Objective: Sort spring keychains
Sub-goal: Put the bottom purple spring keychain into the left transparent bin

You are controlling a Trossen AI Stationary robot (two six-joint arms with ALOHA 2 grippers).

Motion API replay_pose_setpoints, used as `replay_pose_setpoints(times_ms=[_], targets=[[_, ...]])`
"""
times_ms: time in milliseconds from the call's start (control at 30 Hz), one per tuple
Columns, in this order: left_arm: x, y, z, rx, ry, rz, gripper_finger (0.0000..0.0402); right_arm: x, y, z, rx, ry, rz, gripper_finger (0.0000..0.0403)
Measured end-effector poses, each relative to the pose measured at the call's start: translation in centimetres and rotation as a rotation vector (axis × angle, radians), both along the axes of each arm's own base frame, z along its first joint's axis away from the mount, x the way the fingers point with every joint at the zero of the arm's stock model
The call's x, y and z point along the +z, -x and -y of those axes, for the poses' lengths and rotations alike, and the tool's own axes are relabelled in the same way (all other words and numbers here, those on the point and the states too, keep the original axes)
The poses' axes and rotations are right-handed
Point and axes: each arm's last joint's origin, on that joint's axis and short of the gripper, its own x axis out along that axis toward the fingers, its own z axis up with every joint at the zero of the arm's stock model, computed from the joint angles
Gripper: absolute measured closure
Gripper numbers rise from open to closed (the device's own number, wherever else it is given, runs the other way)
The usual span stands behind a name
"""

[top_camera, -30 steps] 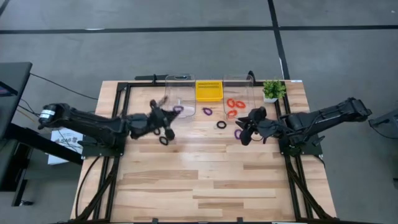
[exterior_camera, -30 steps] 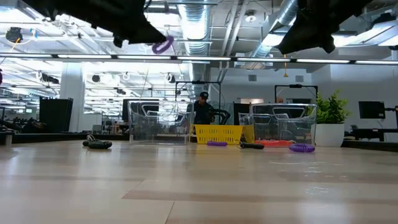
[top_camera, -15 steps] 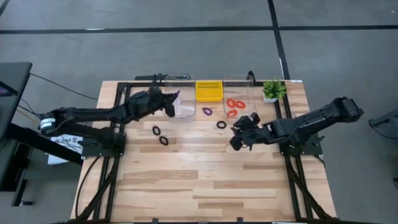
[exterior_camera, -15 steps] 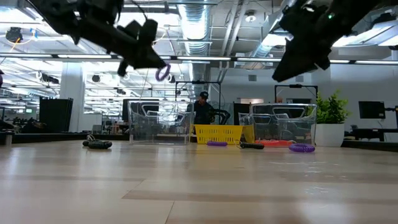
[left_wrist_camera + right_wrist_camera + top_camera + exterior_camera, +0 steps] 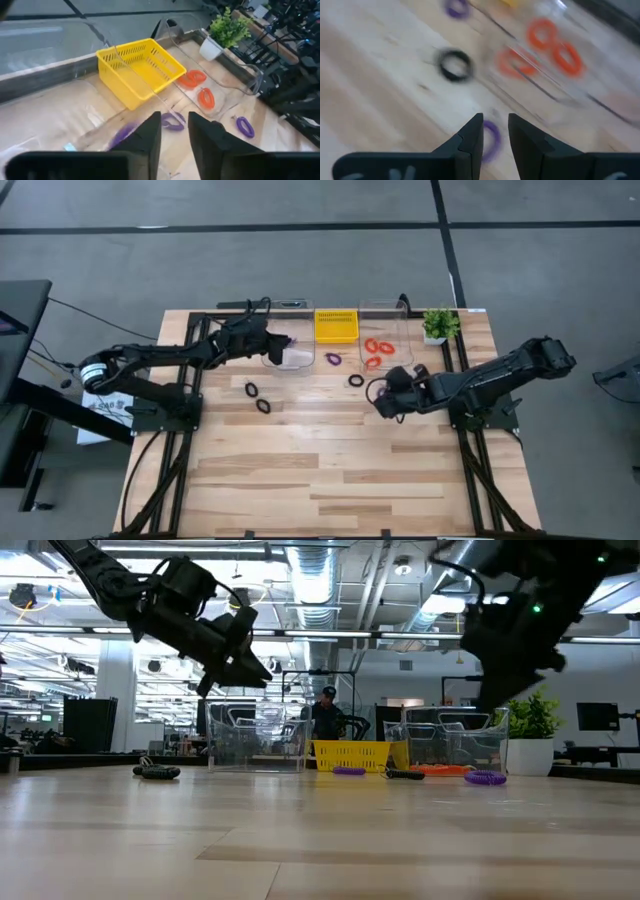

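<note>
**Caller:** Spring keychains first. Where do they lie?

**Me:** Orange ones are in the right clear bin, just beside the yellow basket. One purple keychain lies on the table in front of that basket, and a lone black keychain sits near it. Two more black keychains lie close together on the left side of the boards.

**Caller:** And your left gripper?

**Me:** My left gripper hangs over the left clear bin, above the table. Its fingers are spread a little, with nothing between them. From my left wrist, a blurred purple ring shows inside that bin's wall, below the fingers. I cannot tell whether it is resting on the floor of the bin.

**Caller:** Right side?

**Me:** My right gripper is low over the boards in front of the right clear bin. Its fingers stand slightly apart and pinch nothing. Another purple ring lies on the wood right under the tips. I cannot tell whether the tips touch it.
</note>
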Motion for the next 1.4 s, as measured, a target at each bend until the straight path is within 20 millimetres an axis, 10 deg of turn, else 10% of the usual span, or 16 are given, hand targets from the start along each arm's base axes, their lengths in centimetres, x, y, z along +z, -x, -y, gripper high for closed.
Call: replay_pose_setpoints(times_ms=[1000, 1400], targets=[[5.1, 0.1, 8.2, -0.285, -0.123, 0.192, 0.0289, -8.4, -2.7, -2.3, -0.125, -0.052, -0.167, 0.0321], [5.0, -0.1, 10.1, -0.308, -0.131, 0.188, 0.0289, -6.6, -3.6, -6.8, 0.186, -0.267, -0.087, 0.0321]])
